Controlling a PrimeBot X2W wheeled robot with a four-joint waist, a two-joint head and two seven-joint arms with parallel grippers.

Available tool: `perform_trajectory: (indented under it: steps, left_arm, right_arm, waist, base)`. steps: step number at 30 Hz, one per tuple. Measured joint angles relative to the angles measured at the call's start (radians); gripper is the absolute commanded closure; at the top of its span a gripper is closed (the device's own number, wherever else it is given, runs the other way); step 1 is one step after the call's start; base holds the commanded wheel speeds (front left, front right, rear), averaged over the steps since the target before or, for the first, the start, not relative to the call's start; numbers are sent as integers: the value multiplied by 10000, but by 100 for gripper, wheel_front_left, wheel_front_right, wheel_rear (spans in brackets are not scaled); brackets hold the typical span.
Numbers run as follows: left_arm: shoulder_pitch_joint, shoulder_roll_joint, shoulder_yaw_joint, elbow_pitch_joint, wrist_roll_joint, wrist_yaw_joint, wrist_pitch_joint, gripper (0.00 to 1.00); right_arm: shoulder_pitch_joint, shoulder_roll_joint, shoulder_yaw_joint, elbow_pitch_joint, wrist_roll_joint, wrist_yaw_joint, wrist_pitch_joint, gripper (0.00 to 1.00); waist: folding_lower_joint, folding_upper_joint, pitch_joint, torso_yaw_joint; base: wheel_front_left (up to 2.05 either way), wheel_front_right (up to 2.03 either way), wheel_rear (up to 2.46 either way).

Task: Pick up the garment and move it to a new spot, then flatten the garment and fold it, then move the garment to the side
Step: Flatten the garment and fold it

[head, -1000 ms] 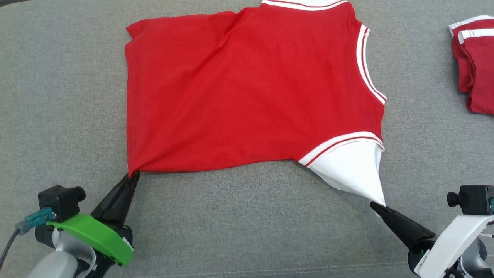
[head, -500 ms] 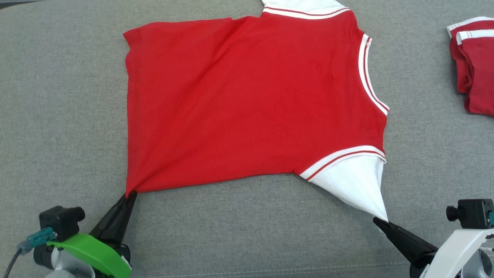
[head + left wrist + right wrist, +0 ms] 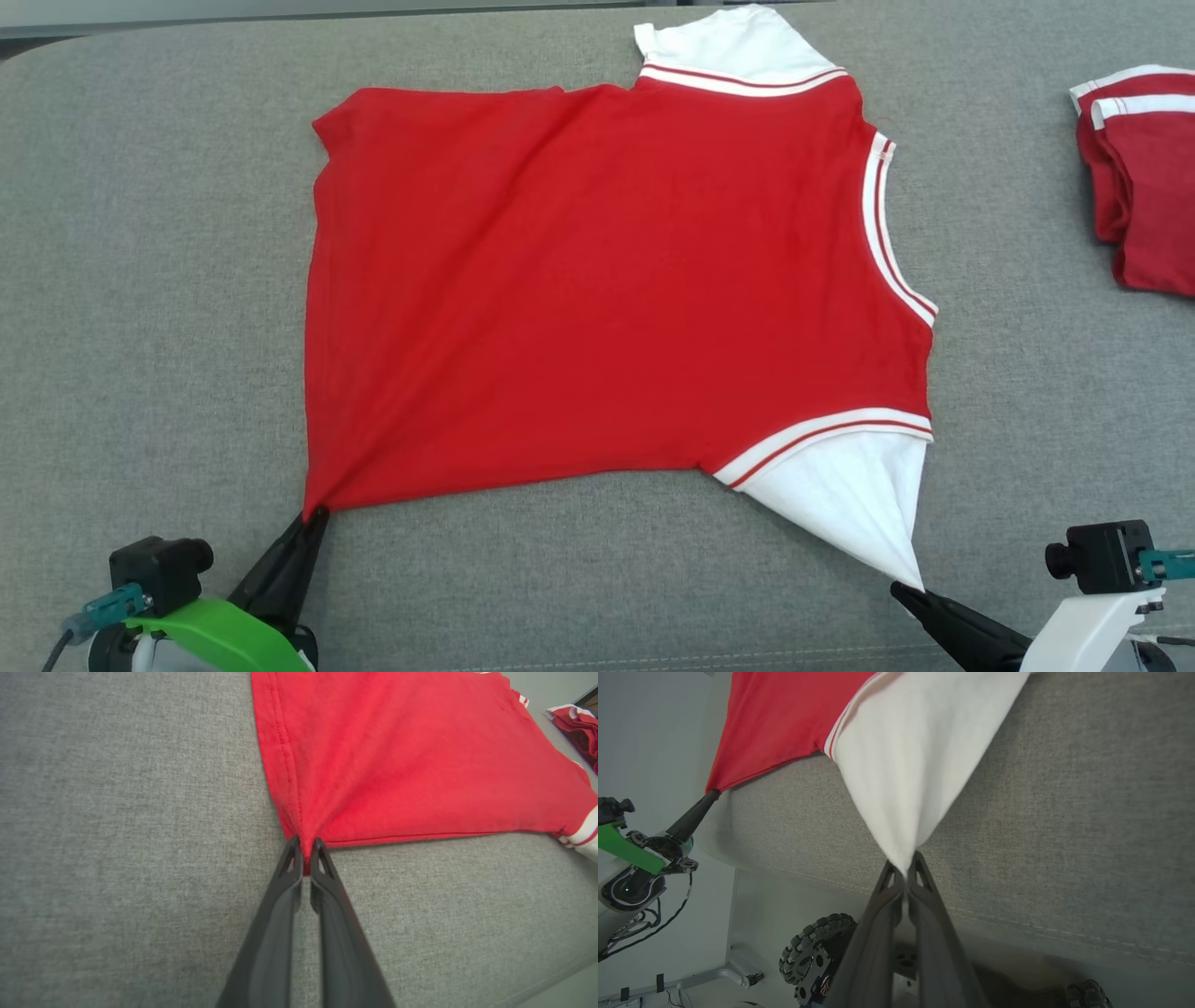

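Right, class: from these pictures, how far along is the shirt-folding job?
Done: the red garment lies spread almost flat on the grey surface. In hand: the left gripper pinches its hem corner, the right gripper its white sleeve tip. Left: folding it and moving it aside.

Right end effector (image 3: 897, 589) base beyond bottom edge

The head camera looks down from above and behind the left end effector (image 3: 316, 519) and right end effector (image 3: 900, 591), far enough to hold the whole garment (image 3: 607, 299) ahead of them. Each wrist camera sits close behind its own end effector, low over the tabletop (image 3: 117, 812). All share the garment edge nearest the end effectors; the right wrist view catches the left end effector.
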Motion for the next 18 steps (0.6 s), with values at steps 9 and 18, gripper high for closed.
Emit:
perform_trajectory:
  steps: [9,18]
  left_arm:
    - [12,-268,-67,573,2,-63,-8,100]
    - [-9,-416,-79,876,159,-90,-92,100]
  right_arm:
    - [-40,15,84,430,-616,0,-58,100]
    - [-294,201,485,844,-1344,29,-226,100]
  waist:
    - [1,0,-274,-89]
    - [0,0,-381,-96]
  base:
    - [0,0,0]
    - [0,0,0]
